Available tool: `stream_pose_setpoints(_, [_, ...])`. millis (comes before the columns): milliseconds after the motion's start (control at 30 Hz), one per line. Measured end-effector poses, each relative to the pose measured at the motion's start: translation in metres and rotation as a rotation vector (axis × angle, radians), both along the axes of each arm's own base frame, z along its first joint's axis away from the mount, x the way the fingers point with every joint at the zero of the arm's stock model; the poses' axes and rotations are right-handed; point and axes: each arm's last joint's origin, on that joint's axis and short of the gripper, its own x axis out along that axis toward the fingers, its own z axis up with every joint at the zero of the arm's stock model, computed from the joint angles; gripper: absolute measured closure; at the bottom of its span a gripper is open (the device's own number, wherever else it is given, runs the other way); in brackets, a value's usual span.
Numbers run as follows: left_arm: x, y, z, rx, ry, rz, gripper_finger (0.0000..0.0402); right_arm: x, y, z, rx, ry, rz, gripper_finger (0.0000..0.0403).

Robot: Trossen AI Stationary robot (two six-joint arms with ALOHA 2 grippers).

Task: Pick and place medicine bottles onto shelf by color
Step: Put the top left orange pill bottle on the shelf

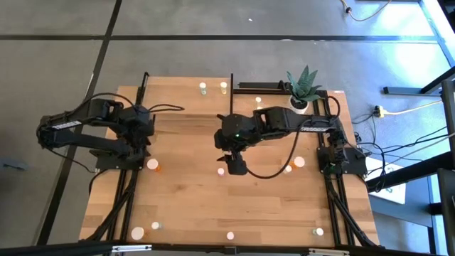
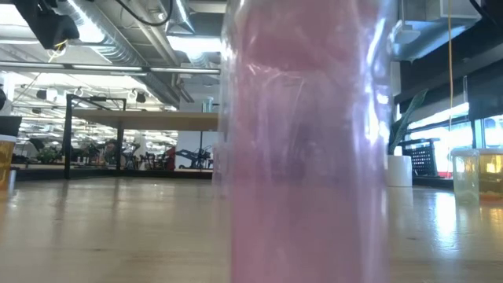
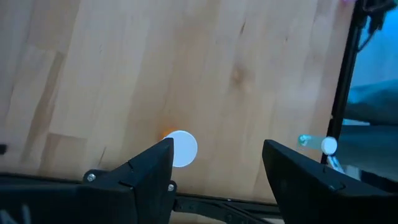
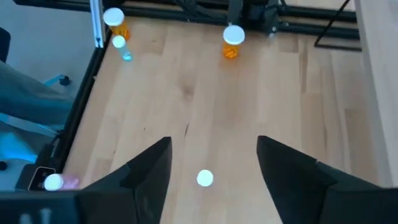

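Medicine bottles stand scattered on the wooden table. My left gripper (image 1: pixel 145 142) hangs open over the table's left side; an orange bottle with a white cap (image 3: pixel 181 148) stands upright below it, just beyond one fingertip (image 3: pixel 163 149). My right gripper (image 4: pixel 214 146) hovers open over the table's middle, with a white-capped bottle (image 4: pixel 205 178) standing on the table beneath the gap between its fingers. Neither gripper holds anything. The shelf (image 2: pixel 141 119) stands at the far side, with two bottles (image 1: pixel 202 87) in the high view there. A pink bottle (image 2: pixel 306 141) fills the low view.
A potted plant (image 1: pixel 304 87) stands at the far right. More bottles stand at the right (image 1: pixel 299 162), along the near edge (image 1: pixel 136 232) (image 1: pixel 319 231), and near the left frame rail (image 4: pixel 115 22) (image 4: pixel 121 46). Black frame rails (image 1: pixel 114 206) border both table sides.
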Motion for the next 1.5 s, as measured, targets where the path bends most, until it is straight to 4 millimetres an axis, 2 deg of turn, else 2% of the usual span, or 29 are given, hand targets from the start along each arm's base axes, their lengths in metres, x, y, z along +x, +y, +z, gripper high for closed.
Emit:
stream_pose_setpoints(167, [-0.002,-0.003,0.001,0.013,-0.01,-0.037,0.0162,0.011,0.002,-0.015,0.0,0.039,-0.005,0.0159])
stream_pose_setpoints(300, [-0.001,-0.007,-0.002,0.017,0.0,-0.06,0.0162,0.013,0.002,-0.018,0.03,0.05,-0.04,0.0164])
stream_pose_setpoints(600, [0.01,-0.022,-0.042,-0.013,0.085,-0.133,0.0162,0.014,0.004,-0.02,0.059,0.065,-0.072,0.0165])
stream_pose_setpoints(767, [0.016,-0.029,-0.061,0.022,0.121,-0.114,0.0162,0.014,0.004,-0.02,0.048,0.062,-0.059,0.0166])
stream_pose_setpoints(1133, [0.018,-0.034,-0.084,0.041,0.192,-0.048,0.0162,0.014,0.004,-0.02,0.047,0.061,-0.057,0.0166])
stream_pose_setpoints(1500, [0.019,-0.035,-0.084,0.047,0.183,-0.042,0.0162,0.015,0.004,-0.019,0.048,0.049,-0.056,0.0166])
